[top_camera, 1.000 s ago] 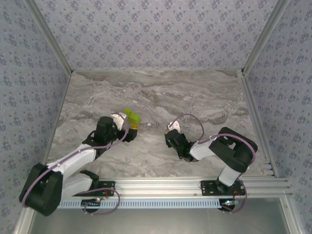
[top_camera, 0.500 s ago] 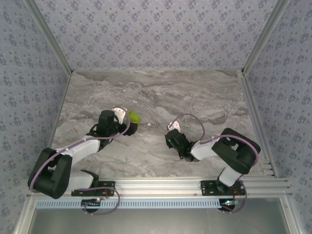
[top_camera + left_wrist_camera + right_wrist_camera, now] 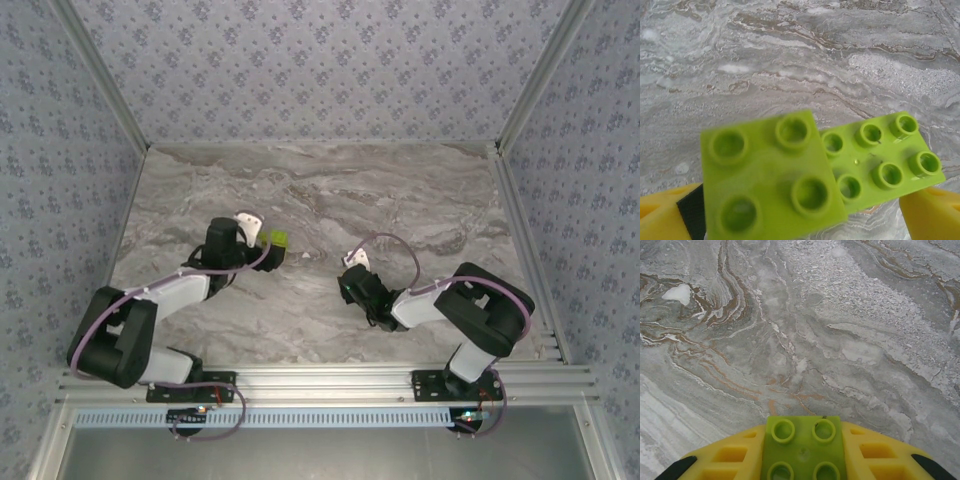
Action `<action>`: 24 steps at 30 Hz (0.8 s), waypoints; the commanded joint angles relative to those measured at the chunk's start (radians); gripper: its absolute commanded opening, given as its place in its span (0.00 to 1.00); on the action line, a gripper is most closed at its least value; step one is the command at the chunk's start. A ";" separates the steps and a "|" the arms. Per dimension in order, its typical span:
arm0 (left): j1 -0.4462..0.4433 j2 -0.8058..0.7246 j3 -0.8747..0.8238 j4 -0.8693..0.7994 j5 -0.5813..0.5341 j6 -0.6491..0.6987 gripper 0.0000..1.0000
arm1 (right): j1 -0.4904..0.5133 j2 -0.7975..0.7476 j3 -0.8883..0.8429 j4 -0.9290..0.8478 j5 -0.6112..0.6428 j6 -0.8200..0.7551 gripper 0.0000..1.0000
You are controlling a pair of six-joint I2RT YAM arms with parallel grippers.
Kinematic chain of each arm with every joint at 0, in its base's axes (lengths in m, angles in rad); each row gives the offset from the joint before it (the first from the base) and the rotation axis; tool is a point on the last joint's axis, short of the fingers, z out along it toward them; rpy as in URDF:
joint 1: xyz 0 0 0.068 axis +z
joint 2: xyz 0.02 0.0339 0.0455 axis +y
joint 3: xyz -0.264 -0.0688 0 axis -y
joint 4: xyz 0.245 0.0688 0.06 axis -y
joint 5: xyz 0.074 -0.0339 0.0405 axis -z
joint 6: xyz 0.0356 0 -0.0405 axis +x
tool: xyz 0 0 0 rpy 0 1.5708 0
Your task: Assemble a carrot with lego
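A lime-green lego clump (image 3: 279, 240) lies left of the table's middle. In the left wrist view it is a square four-stud brick (image 3: 771, 175) stacked over a longer green brick (image 3: 885, 157). My left gripper (image 3: 266, 246) stands open around it, one yellow finger (image 3: 660, 220) on each side; whether the fingers touch it I cannot tell. My right gripper (image 3: 348, 285) is shut on a small green lego brick (image 3: 802, 450), held just above the marble between its yellow fingers (image 3: 875, 455). The carrot is out of view.
The grey marble table (image 3: 400, 200) is walled in by patterned panels at the back and sides. An aluminium rail (image 3: 330, 380) runs along the near edge by the arm bases.
The left arm has reached forward, and its gripper has slid forward over the green clump, covering part of it. The right arm has barely moved.
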 commanded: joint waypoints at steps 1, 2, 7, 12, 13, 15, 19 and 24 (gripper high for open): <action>0.005 0.037 0.058 0.034 0.033 0.040 0.97 | -0.003 0.024 -0.004 -0.077 -0.039 -0.008 0.30; 0.005 0.047 0.067 0.032 0.038 0.045 0.96 | -0.003 0.029 -0.002 -0.078 -0.041 -0.008 0.30; 0.007 0.076 0.101 0.033 0.058 0.065 0.96 | -0.002 0.041 0.008 -0.078 -0.047 -0.008 0.30; 0.016 0.121 0.123 0.041 0.112 0.067 0.90 | -0.002 0.046 0.018 -0.083 -0.056 -0.014 0.30; 0.019 0.134 0.130 0.038 0.130 0.068 0.86 | -0.003 0.047 0.020 -0.084 -0.059 -0.017 0.30; 0.020 0.152 0.152 0.023 0.161 0.072 0.78 | -0.004 0.048 0.023 -0.086 -0.062 -0.018 0.30; 0.022 0.176 0.170 0.016 0.190 0.075 0.67 | -0.005 0.048 0.028 -0.090 -0.066 -0.020 0.29; 0.025 0.181 0.175 0.013 0.220 0.075 0.58 | -0.005 0.054 0.030 -0.089 -0.072 -0.020 0.29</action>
